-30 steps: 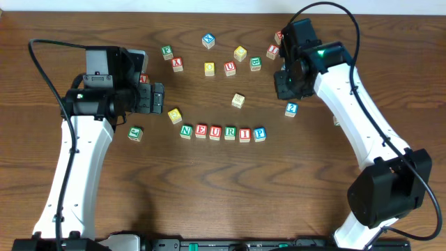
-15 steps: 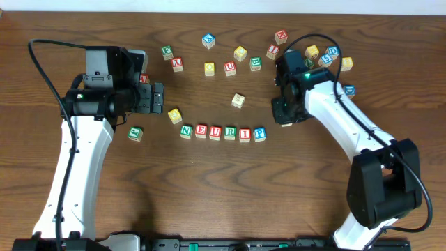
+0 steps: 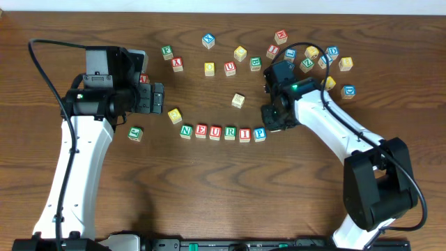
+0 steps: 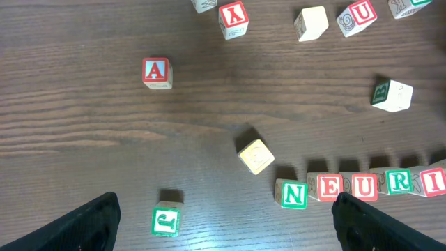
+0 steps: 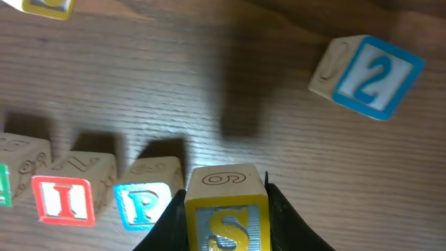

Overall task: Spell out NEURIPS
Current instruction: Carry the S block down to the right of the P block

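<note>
Gripping the yellow S block (image 5: 226, 226) between both fingers, the right claw (image 5: 227, 209) hung at the right end of the row (image 3: 230, 132), just right of the P block (image 5: 143, 203). Whether the S block touched the desk (image 3: 209, 188) could not be told. The row read N, E, U, R, I, P from left to right, the blocks side by side in a shallow curve on the desk. A blue 2 block (image 5: 366, 77) lay tilted, farther off and to the right of the P block, apart from it. The left claw (image 4: 230, 233) stood wide open and held nothing, to the left of the row. A yellow block (image 4: 256, 156) lay just beside the N block (image 4: 293, 194), on its far left. A green block (image 4: 166, 220) sat near the left finger. Loose blocks (image 3: 240, 52) lay scattered across the far side of the desk.
</note>
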Available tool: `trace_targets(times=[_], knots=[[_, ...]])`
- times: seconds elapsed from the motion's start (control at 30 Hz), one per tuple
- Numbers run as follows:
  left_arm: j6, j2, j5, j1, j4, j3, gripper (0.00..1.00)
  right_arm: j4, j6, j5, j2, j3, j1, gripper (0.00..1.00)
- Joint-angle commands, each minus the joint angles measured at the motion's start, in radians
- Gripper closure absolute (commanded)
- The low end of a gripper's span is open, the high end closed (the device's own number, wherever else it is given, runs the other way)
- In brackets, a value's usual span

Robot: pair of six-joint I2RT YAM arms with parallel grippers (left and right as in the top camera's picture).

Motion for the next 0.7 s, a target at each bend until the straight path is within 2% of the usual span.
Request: trace_targets(times=[0.0,0.67], knots=[[0.002,-0.002,0.001,0.004,0.000,0.021,0.04,0.018,0.034,-0.005,-0.018,-0.024,0.016,0.86],[0.002,-0.002,0.001,0.004,0.000,0.021,0.04,0.060,0.055,-0.004,-0.018,-0.072,0.022,0.86]])
